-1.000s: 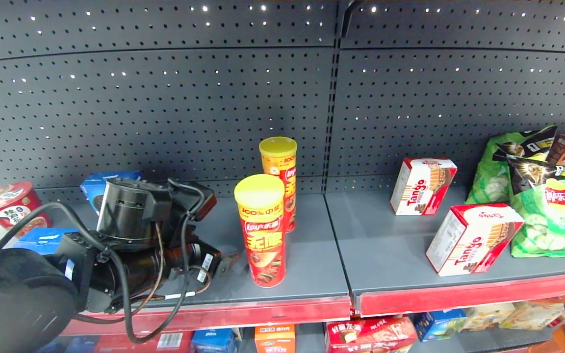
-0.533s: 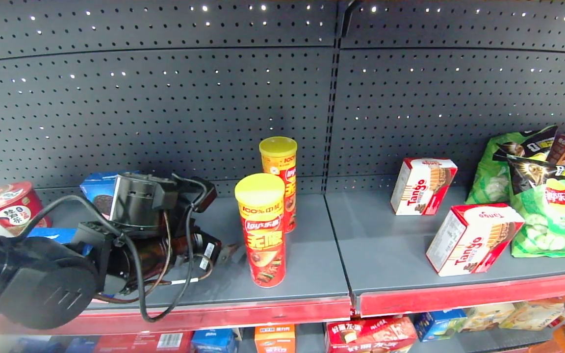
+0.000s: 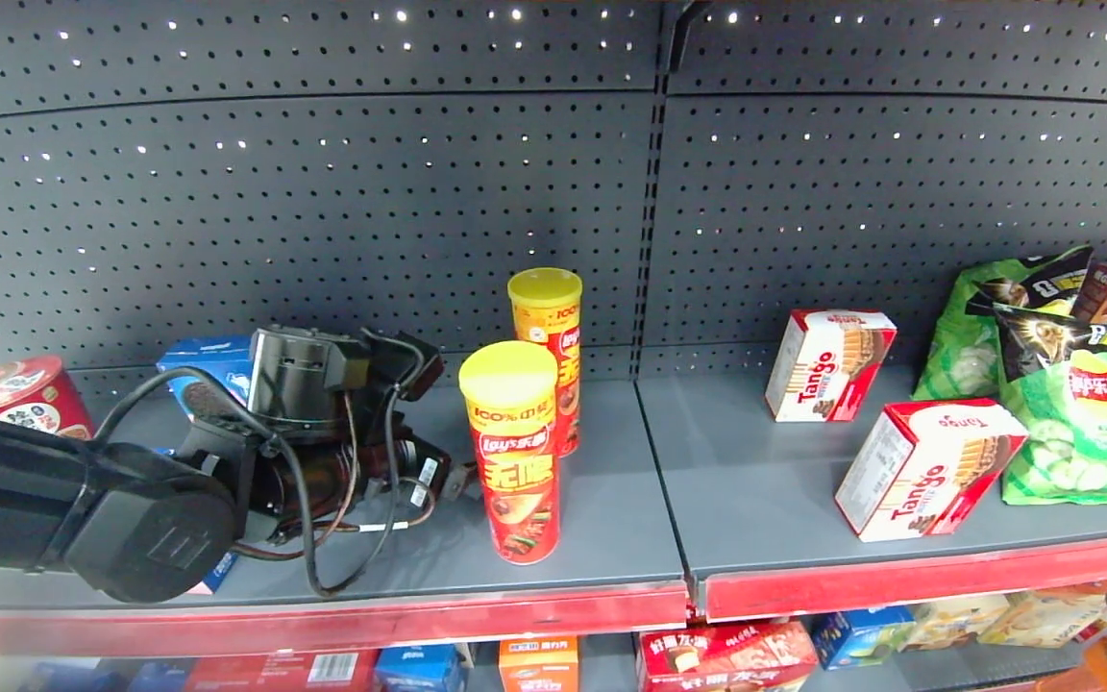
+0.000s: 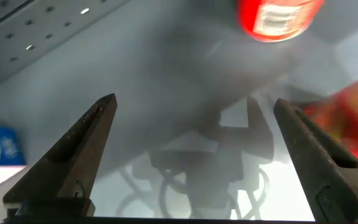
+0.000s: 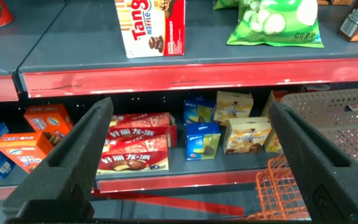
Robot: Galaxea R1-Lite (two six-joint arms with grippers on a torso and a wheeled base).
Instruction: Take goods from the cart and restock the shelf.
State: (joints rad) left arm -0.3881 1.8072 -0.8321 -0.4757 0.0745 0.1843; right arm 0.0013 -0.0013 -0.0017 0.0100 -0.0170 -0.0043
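Note:
Two red chip cans with yellow lids stand mid-shelf, one at the front (image 3: pixel 513 452) and one behind it (image 3: pixel 547 336). My left arm lies over the grey shelf (image 3: pixel 611 538) to their left. Its gripper (image 3: pixel 460 476) is just left of the front can, apart from it. In the left wrist view this gripper (image 4: pixel 194 102) is open over bare shelf, holding nothing, and a red can (image 4: pixel 278 18) stands beyond its fingertips. My right gripper (image 5: pixel 191 106) is open and holds nothing, out in front of the shelf's red edge (image 5: pixel 185 78), beside the cart basket (image 5: pixel 347 124).
Two wafer boxes (image 3: pixel 827 363) (image 3: pixel 923 468) and green chip bags (image 3: pixel 1082 423) sit on the right half. A blue cookie box (image 3: pixel 212 356) and a noodle cup (image 3: pixel 25 394) are behind my left arm. The lower shelf holds several boxes (image 5: pixel 135 155).
My left arm has shifted right, farther onto the shelf, bringing its gripper a little closer to the front can. The goods have not moved.

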